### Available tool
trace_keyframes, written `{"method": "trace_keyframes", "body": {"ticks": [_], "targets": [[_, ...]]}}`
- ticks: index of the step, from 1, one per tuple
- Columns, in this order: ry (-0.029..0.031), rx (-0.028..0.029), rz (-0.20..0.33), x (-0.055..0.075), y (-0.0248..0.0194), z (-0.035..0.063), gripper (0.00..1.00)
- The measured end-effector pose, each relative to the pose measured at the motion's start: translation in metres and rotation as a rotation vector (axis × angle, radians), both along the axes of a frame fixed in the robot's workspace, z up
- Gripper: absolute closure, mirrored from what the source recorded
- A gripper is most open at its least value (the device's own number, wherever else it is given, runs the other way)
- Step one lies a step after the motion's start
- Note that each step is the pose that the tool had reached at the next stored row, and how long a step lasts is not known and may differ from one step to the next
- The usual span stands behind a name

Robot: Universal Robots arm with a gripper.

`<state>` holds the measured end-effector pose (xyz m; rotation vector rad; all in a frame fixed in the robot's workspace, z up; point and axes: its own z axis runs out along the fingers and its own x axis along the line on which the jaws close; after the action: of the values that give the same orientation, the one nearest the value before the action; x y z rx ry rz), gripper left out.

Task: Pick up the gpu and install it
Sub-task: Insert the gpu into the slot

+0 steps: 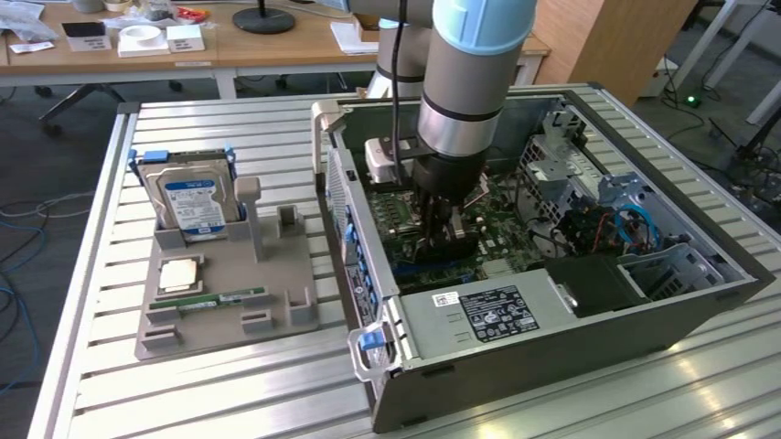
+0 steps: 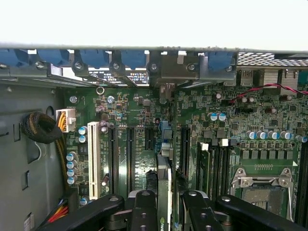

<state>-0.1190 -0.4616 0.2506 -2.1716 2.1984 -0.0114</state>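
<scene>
1. Slatted metal bench (image 1: 244,384) carries an open computer case (image 1: 683,302).
2. Narrow, my gripper (image 2: 166,199) clamps the gpu (image 2: 163,192) edge-on above the motherboard (image 2: 144,120).
3. Install step: seating needs slot (image 2: 166,139) alignment, I judge.

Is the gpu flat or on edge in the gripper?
On edge: in the wrist view the gpu stands as a thin strip between the gripper's fingers, over the motherboard slots.

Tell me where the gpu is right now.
The gpu stands on edge between the tool's fingers, inside the open computer case, just above the motherboard's black slots.
</scene>
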Motion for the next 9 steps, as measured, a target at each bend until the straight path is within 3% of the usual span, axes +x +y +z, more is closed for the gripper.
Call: {"method": "trace_keyframes", "body": {"ticks": [9], "targets": [[0.0000, 0.0000, 0.000, 0.0000, 0.0000, -0.0003, 0.75]]}}
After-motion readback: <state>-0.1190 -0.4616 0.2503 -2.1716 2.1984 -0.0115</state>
